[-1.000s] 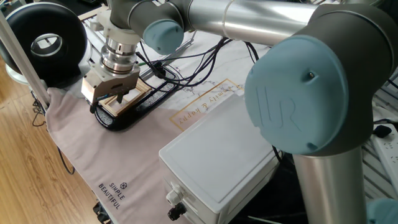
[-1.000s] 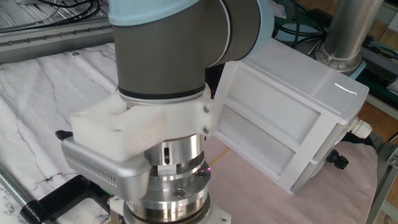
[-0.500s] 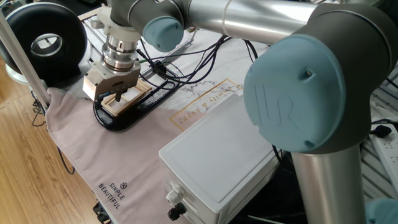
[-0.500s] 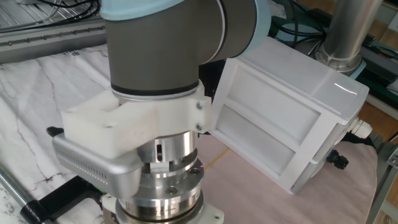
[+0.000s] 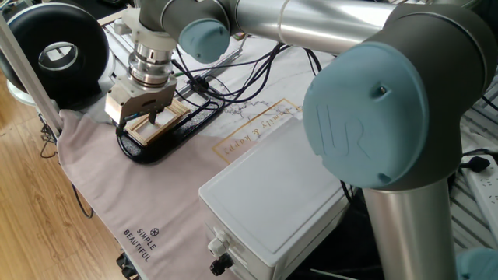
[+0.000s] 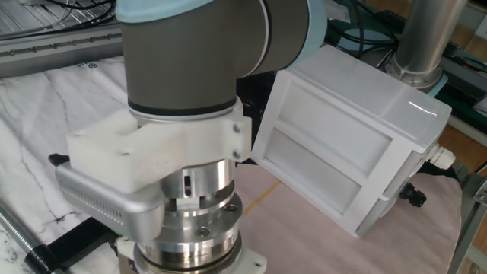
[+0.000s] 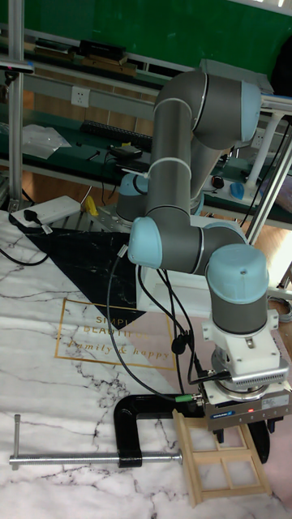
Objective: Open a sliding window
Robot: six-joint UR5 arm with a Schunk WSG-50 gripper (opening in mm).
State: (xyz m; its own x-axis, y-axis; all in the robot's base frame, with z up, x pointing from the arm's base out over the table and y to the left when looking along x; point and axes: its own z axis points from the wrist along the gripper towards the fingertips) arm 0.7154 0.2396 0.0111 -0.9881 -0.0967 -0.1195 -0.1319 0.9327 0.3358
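Table (image 7: pixel 49 389) with marble-pattern top. Pale pink cloth (image 5: pixel 117 194) spread over part of it. On the cloth: white box (image 5: pixel 272 194), and beyond the box's far corner a black C-clamp's frame around the window (image 7: pixel 223 454). The clamp's screw lies on the marble just beside the window.
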